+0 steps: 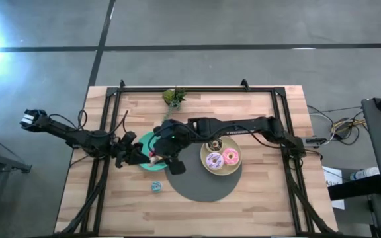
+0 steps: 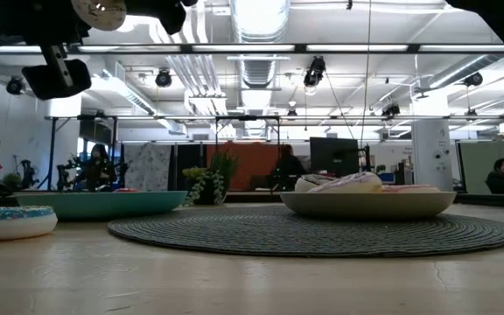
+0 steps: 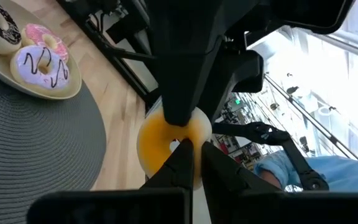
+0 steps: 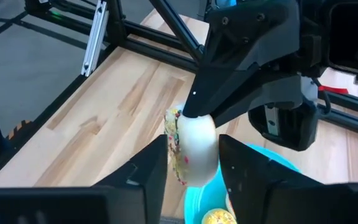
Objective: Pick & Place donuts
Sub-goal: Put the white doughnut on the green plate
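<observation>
A small pink-iced donut (image 3: 157, 142) hangs on edge above the teal plate (image 4: 272, 180) left of the table's middle. My left gripper (image 3: 191, 163) reaches in from the table's left and is shut on it. My right gripper (image 4: 194, 171) slants down from the right, one finger against each face of the same donut (image 4: 194, 152). Pink, lilac and brown-and-white donuts (image 1: 221, 156) lie on the pale-yellow plate (image 1: 207, 168). A tiny blue donut (image 1: 156, 186) lies on the wood. A tiny yellow donut (image 4: 219, 216) rests on the teal plate. My left gripper pinches the donut's ring (image 3: 197, 134) between its two fingers, from the rim in toward the hole. It comes level from the table's left. The donut stands on edge, clear of the plate. My right gripper has the donut's two flat faces (image 4: 179, 158) between its fingers (image 4: 151, 174); no gap shows on either side. It slants down from the table's right.
A dark round woven mat (image 1: 190, 188) lies under the pale-yellow plate. A little green plant (image 1: 173, 98) stands at the far edge. Black frame rails (image 1: 104, 132) run along the table's left and right sides. People and desks show in the room beyond.
</observation>
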